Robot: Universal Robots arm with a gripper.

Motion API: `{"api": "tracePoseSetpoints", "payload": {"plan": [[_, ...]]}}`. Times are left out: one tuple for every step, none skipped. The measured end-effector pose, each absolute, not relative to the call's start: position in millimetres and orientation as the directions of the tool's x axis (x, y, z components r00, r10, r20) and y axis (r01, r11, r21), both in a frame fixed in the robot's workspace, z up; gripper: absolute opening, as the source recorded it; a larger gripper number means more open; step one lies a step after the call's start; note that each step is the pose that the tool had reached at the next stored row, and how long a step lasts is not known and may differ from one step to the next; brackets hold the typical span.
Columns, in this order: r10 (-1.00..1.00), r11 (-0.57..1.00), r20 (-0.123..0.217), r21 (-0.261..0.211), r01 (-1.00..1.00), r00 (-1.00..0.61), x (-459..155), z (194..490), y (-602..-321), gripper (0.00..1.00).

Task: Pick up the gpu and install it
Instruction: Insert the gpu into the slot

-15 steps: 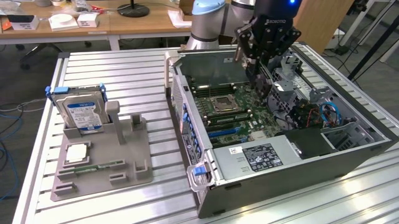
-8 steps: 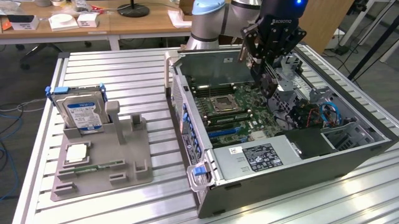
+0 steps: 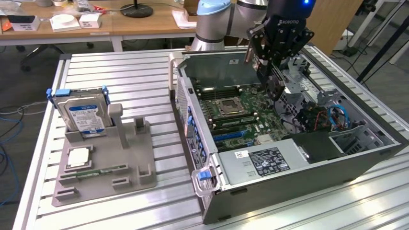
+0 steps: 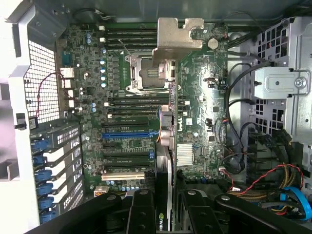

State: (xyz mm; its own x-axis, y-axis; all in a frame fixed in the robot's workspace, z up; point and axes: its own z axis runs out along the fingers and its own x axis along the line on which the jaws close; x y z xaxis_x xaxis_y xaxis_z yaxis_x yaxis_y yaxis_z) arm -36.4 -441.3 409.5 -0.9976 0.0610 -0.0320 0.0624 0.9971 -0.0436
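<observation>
Counter (image 3: 128, 72) carries everything. On the exterior view's left of the open PC case (image 3: 211, 158) sits a grey holder (image 3: 137, 167), w/ a hard drive (image 3: 83, 115) upright in its far end. A CPU chip (image 3: 78, 157) and a green memory stick (image 3: 102, 170) lie flat nearer the front.

Case has its side off, mobo (image 3: 246, 117) exposed, CPU socket (image 3: 229, 106) approx. mid-board. Arm (image 3: 217, 19) comes down over the case interior. Jaws are clamped on the gpu (image 3: 275, 84), held edge-on above the mobo.

Wrist view: gpu (image 4: 166, 136) runs out from btwn the jaws, silvery bracket (image 4: 178, 36) at its far end. It hangs over the mobo (image 4: 204, 97) next to the socket (image 4: 146, 73). A blue slot (image 4: 127, 133) shows beside the card's edge.
</observation>
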Motion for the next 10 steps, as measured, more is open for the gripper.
{"api": "tracePoseSetpoints", "payload": {"plan": [[0.061,0.997,-0.032,-0.044,0.062,-0.998,-36.4,409.5,-441.3,0.26],[0.061,0.997,-0.032,-0.044,0.062,-0.998,-36.4,409.5,-441.3,0.26],[0.061,0.997,-0.032,-0.044,0.062,-0.998,-36.4,409.5,-441.3,0.26],[0.061,0.997,-0.032,-0.044,0.062,-0.998,-36.4,409.5,-441.3,0.26],[0.06,0.997,-0.032,-0.044,0.061,-0.998,-36.4,409.5,-441.3,0.26],[0.057,0.997,-0.032,-0.044,0.058,-0.998,-36.4,409.5,-441.3,0.26],[0.054,0.998,-0.032,-0.044,0.055,-0.998,-36.4,409.5,-441.3,0.26],[0.051,0.998,-0.032,-0.044,0.052,-0.998,-36.4,409.5,-441.3,0.26],[0.048,0.998,-0.032,-0.044,0.049,-0.998,-36.4,409.4,-441.3,0.26],[0.044,0.998,-0.032,-0.044,0.046,-0.999,-36.4,409.5,-441.3,0.26]]}}
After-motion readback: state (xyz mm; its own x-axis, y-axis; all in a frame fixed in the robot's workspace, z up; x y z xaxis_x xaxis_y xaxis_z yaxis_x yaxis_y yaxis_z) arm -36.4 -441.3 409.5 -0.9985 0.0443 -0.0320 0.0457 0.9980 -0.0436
